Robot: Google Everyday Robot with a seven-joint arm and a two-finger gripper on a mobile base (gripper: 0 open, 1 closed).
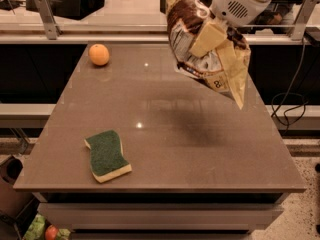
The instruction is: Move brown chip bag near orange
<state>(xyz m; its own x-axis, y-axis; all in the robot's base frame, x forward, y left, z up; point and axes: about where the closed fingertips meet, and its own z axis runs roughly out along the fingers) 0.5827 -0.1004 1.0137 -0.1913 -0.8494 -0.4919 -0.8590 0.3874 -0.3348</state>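
Note:
The brown chip bag [200,49] hangs in the air above the table's back right part, crinkled, with pale yellow edges and a dark brown panel. My gripper [210,38] is shut on the bag, one pale finger [206,39] pressed across its front, under the white arm. The orange [99,54] sits on the table at the back left, well to the left of the bag and apart from it.
A green-and-yellow sponge [106,155] lies at the table's front left. The brown table [170,154] has edges on all sides. A rail with posts [46,14] runs behind it. A cable [292,109] hangs at the right. A red fruit [51,232] lies on the floor.

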